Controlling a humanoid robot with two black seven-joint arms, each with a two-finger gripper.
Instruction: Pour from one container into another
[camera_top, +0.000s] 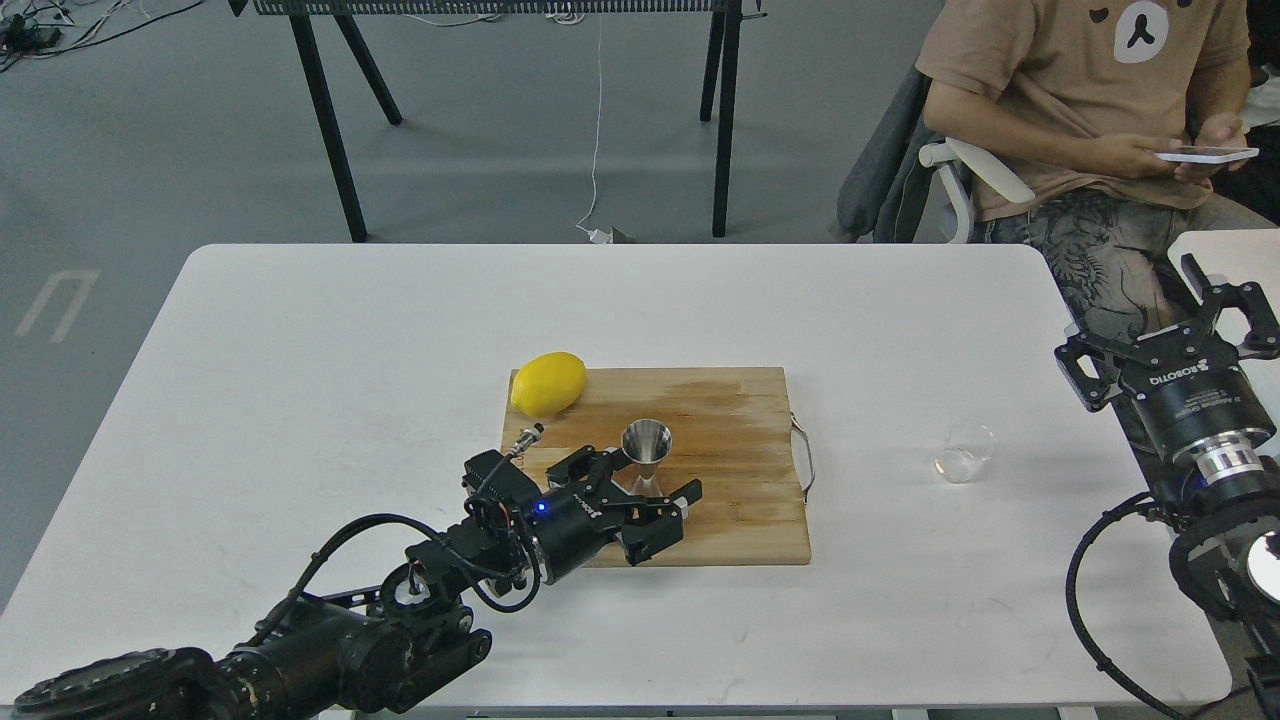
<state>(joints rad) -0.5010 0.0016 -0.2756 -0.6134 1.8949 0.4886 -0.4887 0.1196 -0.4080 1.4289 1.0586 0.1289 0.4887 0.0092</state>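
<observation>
Here, one jigger (646, 455), one glass cup (965, 452), one lemon (547, 383)

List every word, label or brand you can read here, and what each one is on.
"ROBOTIQ", upside down, on the right tool.
A second, smaller line beside it on the right tool: too small to read.
White marking on the left tool body: too blurred to read.
Nothing legible on the jigger, glass cup or cutting board.

Your left claw (650, 478) spread wide on cutting board (740, 500), fingers either side of steel jigger (646, 452), upright. Lemon (548, 383) at board's far-left corner. Glass cup (965, 452) stands upright on desk (300, 400), right of board. Your right claw (1175, 330) open, beyond desk's right edge.
</observation>
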